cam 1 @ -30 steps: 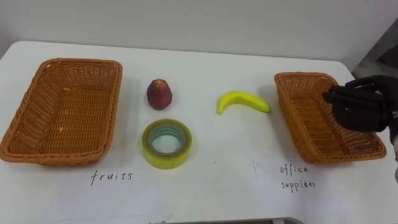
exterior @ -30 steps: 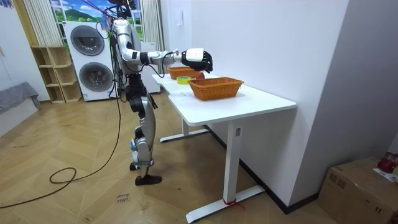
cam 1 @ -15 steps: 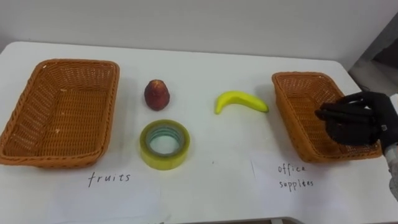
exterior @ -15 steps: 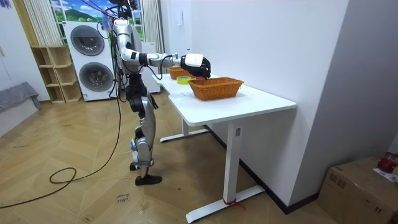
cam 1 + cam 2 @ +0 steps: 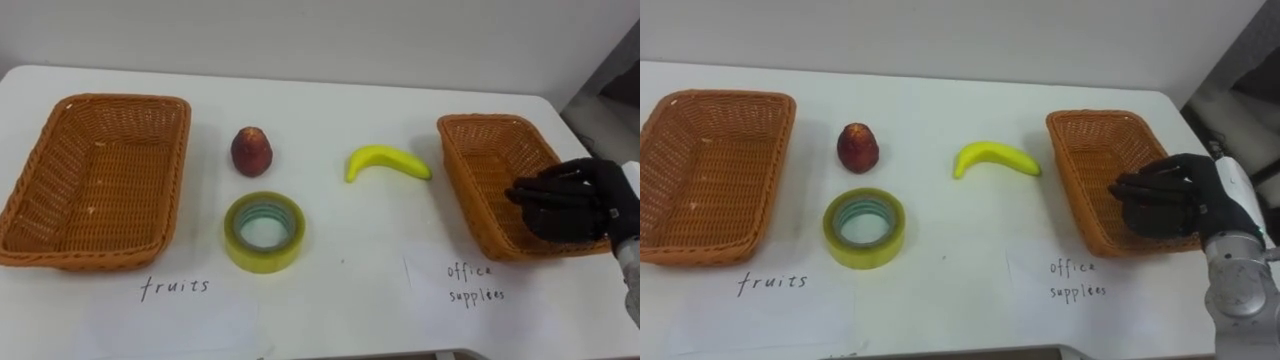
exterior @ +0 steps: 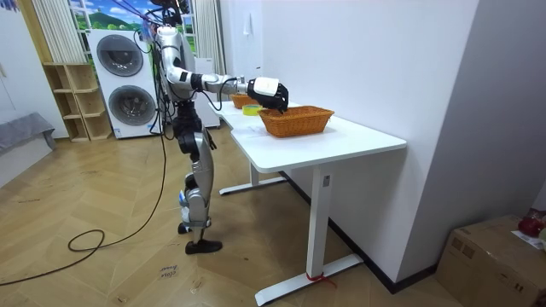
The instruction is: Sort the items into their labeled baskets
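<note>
Bright, even light falls from overhead on the white counter [image 5: 330, 300], with no hard glare. Shadows are soft and short: a faint one hugs the banana [image 5: 388, 163] and the red fruit [image 5: 251, 151]. The yellow tape roll [image 5: 265, 231] carries a mild sheen. The left basket [image 5: 40, 245] darkens slightly along its inner walls.

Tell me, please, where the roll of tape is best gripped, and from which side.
Probably from straight above. The roll of tape lies flat on the table with its hole facing up, so its wall stands free and can be pinched on the near side, between the hole and the outer face.
</note>
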`<state>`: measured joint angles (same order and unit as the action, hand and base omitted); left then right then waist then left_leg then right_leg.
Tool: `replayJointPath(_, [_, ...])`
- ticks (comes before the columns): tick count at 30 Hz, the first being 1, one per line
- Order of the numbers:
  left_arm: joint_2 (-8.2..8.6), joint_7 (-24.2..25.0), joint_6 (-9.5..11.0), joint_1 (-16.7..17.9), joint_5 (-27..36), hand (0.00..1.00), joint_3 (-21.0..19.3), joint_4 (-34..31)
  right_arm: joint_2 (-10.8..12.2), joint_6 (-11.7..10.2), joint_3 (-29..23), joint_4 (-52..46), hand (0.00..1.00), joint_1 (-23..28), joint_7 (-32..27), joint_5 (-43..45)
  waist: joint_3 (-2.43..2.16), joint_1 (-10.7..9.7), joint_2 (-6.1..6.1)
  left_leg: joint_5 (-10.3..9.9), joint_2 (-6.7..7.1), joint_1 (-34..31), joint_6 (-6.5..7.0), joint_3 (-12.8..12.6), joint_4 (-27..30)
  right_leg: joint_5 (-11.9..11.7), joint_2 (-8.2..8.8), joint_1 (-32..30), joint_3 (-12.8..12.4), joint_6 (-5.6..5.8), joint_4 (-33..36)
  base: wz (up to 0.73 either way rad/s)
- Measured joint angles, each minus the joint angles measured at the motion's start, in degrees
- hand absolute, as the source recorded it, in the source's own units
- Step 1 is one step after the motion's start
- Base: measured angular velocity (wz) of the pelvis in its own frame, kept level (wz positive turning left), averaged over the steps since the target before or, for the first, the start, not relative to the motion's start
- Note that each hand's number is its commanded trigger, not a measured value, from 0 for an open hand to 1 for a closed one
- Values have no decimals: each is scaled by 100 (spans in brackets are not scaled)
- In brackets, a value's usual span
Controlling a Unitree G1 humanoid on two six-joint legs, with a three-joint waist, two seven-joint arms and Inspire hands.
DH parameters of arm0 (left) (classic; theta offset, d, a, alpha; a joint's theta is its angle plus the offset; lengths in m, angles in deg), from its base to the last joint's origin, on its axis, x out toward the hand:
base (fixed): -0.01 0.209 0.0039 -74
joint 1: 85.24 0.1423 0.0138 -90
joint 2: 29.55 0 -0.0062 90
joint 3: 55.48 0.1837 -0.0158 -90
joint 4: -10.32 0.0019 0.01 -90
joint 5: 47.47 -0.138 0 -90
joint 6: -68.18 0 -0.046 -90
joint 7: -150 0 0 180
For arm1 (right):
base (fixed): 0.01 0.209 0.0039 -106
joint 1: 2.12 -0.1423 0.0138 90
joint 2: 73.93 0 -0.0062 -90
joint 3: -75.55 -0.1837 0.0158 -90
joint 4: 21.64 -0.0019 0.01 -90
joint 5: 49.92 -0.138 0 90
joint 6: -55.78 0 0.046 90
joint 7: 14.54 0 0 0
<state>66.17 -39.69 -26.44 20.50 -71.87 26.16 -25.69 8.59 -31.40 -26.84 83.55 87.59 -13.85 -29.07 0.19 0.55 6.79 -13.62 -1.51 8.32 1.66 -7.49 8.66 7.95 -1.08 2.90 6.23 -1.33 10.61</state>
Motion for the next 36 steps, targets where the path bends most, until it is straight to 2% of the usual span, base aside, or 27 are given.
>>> replayJointPath(10, [0, 0, -1, -49, 6, 0, -2, 0, 0, 0, 0, -20, 0, -2, -1, -10, -21, 3, 74, 0, -3, -3, 0, -9, 1, 0, -2, -5, -12, 0, 0, 0])
replayJointPath(21, [9, 3, -11, -53, 9, 0, 1, 29, 0, 0, 0, -19, 0, 3, -1, 130, -28, -2, -10, 0, -6, -2, 0, -9, 2, 0, 2, -2, -3, 0, 7, 0])
replayJointPath(28, [9, 3, -11, -52, 4, 0, 0, 38, 1, 0, 0, -20, 0, 3, -1, 199, -47, 1, 30, 0, -2, 5, 0, -9, 1, 0, 2, 6, -1, 0, 7, 0])
replayJointPath(36, [10, 3, -11, -58, 4, 0, 0, 37, 1, 0, 0, -22, 0, 3, -2, 198, -34, 3, 24, 0, -4, 1, 0, -9, -6, 0, -1, -2, 0, 0, 6, 0])
